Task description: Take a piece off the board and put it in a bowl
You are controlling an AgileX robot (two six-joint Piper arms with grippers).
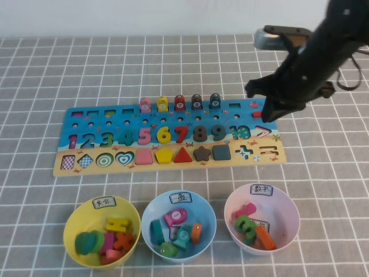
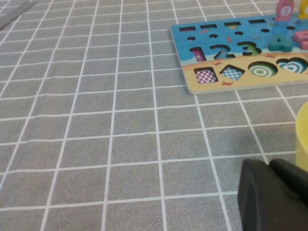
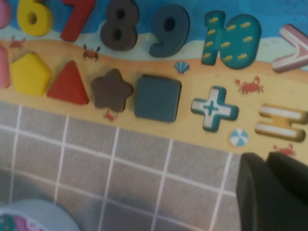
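While right gripper [image 1: 266, 109] hangs over board's [image 1: 92, 168] right edge, jaws unclear | left gripper [image 2: 272, 192] beside bowl [image 2: 303, 137], jaws closed

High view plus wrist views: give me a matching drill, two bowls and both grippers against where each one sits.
Things: 1 yellow bowl; 2 pink bowl; 3 right gripper; 4 left gripper
Places: a above the board's right end; b rightmost bowl; c leftmost bowl; d low over the checked cloth, off the board
Pairs: 1-c; 2-b; 3-a; 4-d
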